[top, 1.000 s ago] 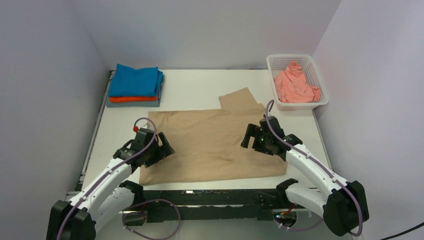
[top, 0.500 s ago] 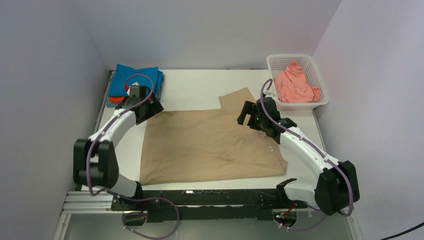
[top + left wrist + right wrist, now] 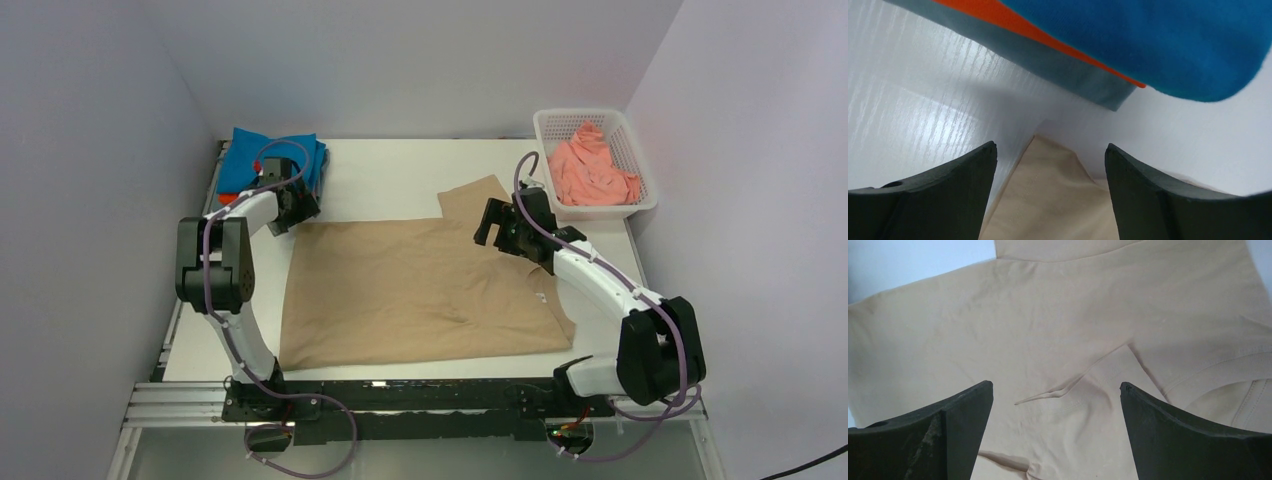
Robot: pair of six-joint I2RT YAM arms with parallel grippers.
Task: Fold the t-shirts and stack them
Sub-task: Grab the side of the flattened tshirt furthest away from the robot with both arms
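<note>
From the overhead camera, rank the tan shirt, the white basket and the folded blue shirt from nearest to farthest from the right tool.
1. tan shirt, spread directly under the right tool.
2. white basket, back right corner.
3. blue shirt, far back left.

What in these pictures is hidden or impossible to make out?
Top view: the right arm covers the tan t-shirt's right edge.
Top and left wrist views: the blue t-shirt covers the orange-red t-shirt except one edge.
Left wrist view: the top edge cuts off the grey t-shirt.
Top view: the basket's walls hide the crumpled pink t-shirt's lower part.
</note>
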